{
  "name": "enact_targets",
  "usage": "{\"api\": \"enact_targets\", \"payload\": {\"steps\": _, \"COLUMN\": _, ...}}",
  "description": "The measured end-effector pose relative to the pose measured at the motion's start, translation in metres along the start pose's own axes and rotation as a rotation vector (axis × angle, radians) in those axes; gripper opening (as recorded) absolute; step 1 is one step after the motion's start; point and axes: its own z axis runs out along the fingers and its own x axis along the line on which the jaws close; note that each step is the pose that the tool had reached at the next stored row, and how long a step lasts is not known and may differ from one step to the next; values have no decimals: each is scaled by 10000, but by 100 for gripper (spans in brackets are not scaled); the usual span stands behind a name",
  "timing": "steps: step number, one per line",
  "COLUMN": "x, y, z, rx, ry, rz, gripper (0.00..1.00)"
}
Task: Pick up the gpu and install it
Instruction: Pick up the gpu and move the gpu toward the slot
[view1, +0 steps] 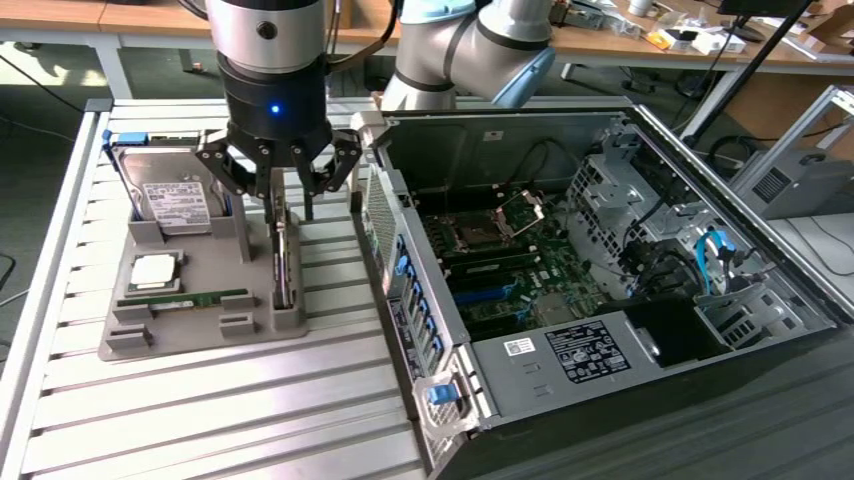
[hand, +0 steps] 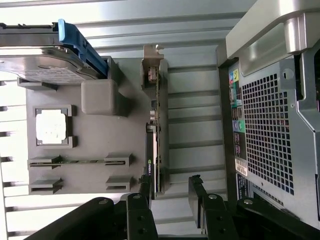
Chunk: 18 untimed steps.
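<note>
Gripper on my arm hangs over the grey plastic parts holder, its black fingers spread partly apart and clamped on nothing.

From the wrist camera, the thin green-and-dark graphics card runs in between the two fingers. It lies closer to one of them than the other, and I cannot tell whether that finger touches it. The card stands on its long edge in a slot along the side of the holder nearest the open black-and-silver computer case. Its silver metal bracket is at the end beside the hard drive. In the exterior view I see the same card as a narrow upright strip below the gripper, outside the case.

Also on the holder, towards the exterior view's left of the card:
- a silver hard drive with a white label, standing tilted in its blue-edged carrier
- a square silver processor chip, lying flat in its pocket
- a narrow green memory stick, set on edge in its clips

The holder rests on a ribbed aluminium table, and the case stands just beside it with its side panel off and the motherboard exposed.
</note>
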Motion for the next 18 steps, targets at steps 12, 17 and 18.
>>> {"api": "enact_targets", "payload": {"steps": 12, "x": 1, "y": -1, "z": 27, "rx": 0, "ry": 0, "rz": 0, "gripper": 43}}
{"api": "enact_targets", "payload": {"steps": 17, "x": 1, "y": -2, "z": 38, "rx": 1, "ry": 0, "rz": 0, "gripper": 43}}
{"api": "enact_targets", "payload": {"steps": 18, "x": 1, "y": -2, "z": 41, "rx": 0, "ry": 0, "rz": 0, "gripper": 43}}
